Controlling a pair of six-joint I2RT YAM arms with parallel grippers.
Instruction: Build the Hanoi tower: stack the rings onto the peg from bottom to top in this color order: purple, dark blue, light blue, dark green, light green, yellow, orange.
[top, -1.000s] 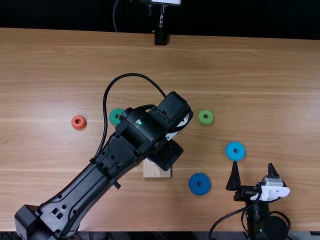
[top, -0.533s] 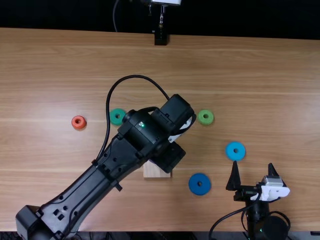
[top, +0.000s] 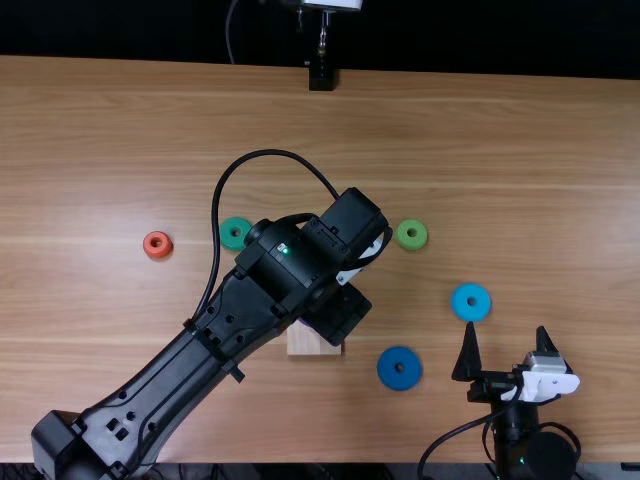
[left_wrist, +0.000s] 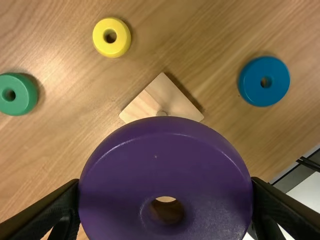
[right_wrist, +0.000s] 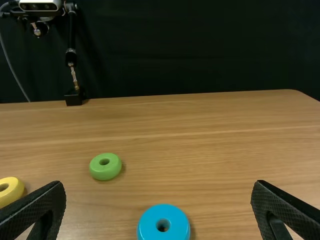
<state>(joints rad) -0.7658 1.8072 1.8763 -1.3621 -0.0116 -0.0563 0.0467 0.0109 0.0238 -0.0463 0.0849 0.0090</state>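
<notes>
My left gripper (top: 338, 310) is over the wooden base (top: 313, 341) in the top view. In the left wrist view the left gripper (left_wrist: 165, 182) is shut on the purple ring (left_wrist: 160, 175), which covers part of the base (left_wrist: 162, 97); the peg's tip (left_wrist: 161, 113) peeks out beside the ring's edge. On the table lie dark blue (top: 399, 368), light blue (top: 470, 301), dark green (top: 235, 233), light green (top: 411, 235), orange (top: 157, 245) and yellow (left_wrist: 111, 37) rings. My right gripper (top: 506, 330) stands open near the light blue ring; the right gripper (right_wrist: 158, 185) holds nothing.
The left arm stretches diagonally over the table's left half, with a looped cable above it. A black stand (top: 321, 76) rises at the table's far edge. Another cable curves beside the right arm at the near edge.
The left gripper has shifted slightly to the right with the purple ring since the earliest frame, then kept nearly still. The right arm and the loose rings have not moved.
</notes>
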